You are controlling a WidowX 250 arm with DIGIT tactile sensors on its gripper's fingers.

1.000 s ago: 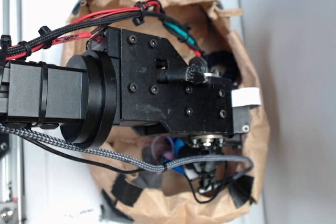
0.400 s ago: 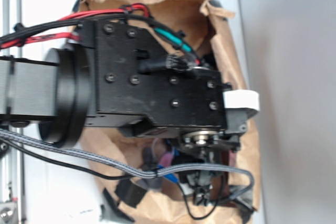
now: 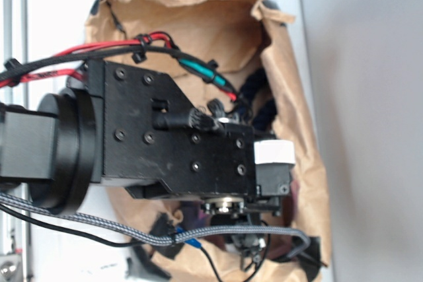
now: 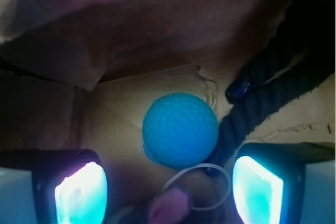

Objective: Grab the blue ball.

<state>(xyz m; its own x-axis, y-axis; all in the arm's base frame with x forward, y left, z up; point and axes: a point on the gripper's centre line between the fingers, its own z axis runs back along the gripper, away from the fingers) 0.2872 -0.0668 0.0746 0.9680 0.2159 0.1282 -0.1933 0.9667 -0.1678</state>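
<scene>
In the wrist view the blue ball (image 4: 180, 129) lies on the brown paper floor of the bag, a dimpled teal sphere just ahead of my gripper (image 4: 168, 190). The gripper is open, its two glowing pads (image 4: 81, 192) wide apart, with nothing held between them. The ball sits a little beyond the fingertips, roughly centred between them. In the exterior view my gripper (image 3: 231, 219) reaches down into the paper bag (image 3: 198, 18), and the ball is hidden under the black wrist housing.
A dark navy braided rope (image 4: 268, 93) runs along the ball's right side, touching it. A white string loop (image 4: 202, 182) and a pink scrap (image 4: 169, 205) lie just in front of the ball. Crumpled bag walls (image 4: 105, 35) close in above and left.
The arm has moved down and toward the bottom of the exterior view, deeper into the bag. More of the bag's upper inner wall is uncovered.
</scene>
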